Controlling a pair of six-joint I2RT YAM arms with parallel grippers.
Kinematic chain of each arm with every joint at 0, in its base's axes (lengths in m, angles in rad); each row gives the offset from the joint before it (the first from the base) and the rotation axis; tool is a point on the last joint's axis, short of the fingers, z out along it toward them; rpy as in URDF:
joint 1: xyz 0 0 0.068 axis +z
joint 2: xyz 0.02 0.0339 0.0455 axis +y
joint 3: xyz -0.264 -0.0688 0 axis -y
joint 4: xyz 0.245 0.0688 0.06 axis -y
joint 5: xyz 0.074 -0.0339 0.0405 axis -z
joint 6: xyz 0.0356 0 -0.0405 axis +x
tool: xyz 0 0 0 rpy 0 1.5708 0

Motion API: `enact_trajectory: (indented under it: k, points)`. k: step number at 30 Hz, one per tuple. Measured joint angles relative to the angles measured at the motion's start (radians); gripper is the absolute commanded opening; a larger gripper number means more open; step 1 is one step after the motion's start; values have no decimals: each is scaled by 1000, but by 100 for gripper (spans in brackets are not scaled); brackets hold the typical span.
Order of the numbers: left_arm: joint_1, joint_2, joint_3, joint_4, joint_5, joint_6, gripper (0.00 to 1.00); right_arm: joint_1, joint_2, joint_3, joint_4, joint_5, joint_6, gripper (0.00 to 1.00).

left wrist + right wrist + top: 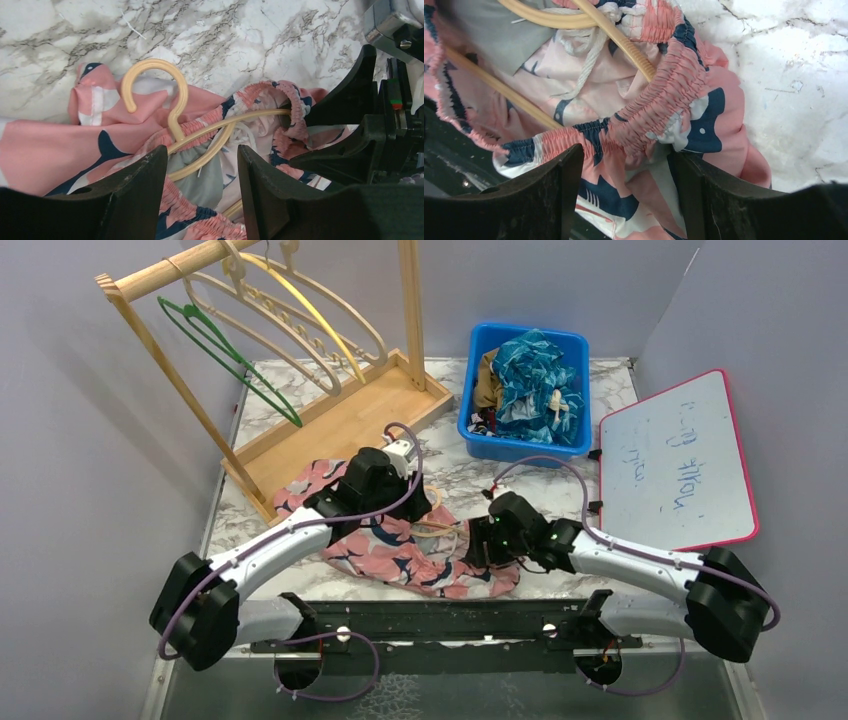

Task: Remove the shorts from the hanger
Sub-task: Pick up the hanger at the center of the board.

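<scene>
Here, one pair of shorts (400, 550), pink with navy and white blotches, lies crumpled on the near middle of the marble table (620, 380). One cream hanger (181, 97) is inside its gathered waistband, with the hook poking out onto the fabric and a white drawstring beside the bars.

Two grippers hang over it. The left gripper (202, 155) has its fingers parted above the hanger's lower bar and clasps nothing. The right gripper (626, 155), just right of it, is also spread, and the waistband sits in the gap without being pinched.

One blue bin (470, 425) stands on the far side and holds a teal patterned garment and a brownish one. At the far left, one wooden rack (340, 425) carries one green hanger (235, 360) and several pale ones that overlap too much to count. One pink-edged whiteboard (680, 465) lies at the right.
</scene>
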Motion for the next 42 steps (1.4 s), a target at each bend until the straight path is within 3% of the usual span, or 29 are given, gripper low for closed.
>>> enact_trajectory:
  k: [3,4,15,21,24,30,36,42]
  points:
    - [-19,75,3,31,-2,-6,57,0,60,17,17,17,-12,68]
    - [-41,182,20,40,-10,-19,55,0,88,18,36,22,-13,67]
    - [-69,415,89,55,-161,-111,53,0,56,-41,109,20,18,65]
    - [-69,468,120,58,-216,-125,28,0,44,-60,134,19,24,65]
    - [-70,477,121,67,-220,-132,23,0,37,-68,140,19,30,65]
    - [-87,476,115,78,-242,-129,0,0,15,-78,139,21,38,65]
    - [-102,383,85,45,-267,-128,0,0,-66,-79,112,37,42,65]
    - [-108,51,66,39,-297,-103,0,-1,-211,-79,85,93,56,52]
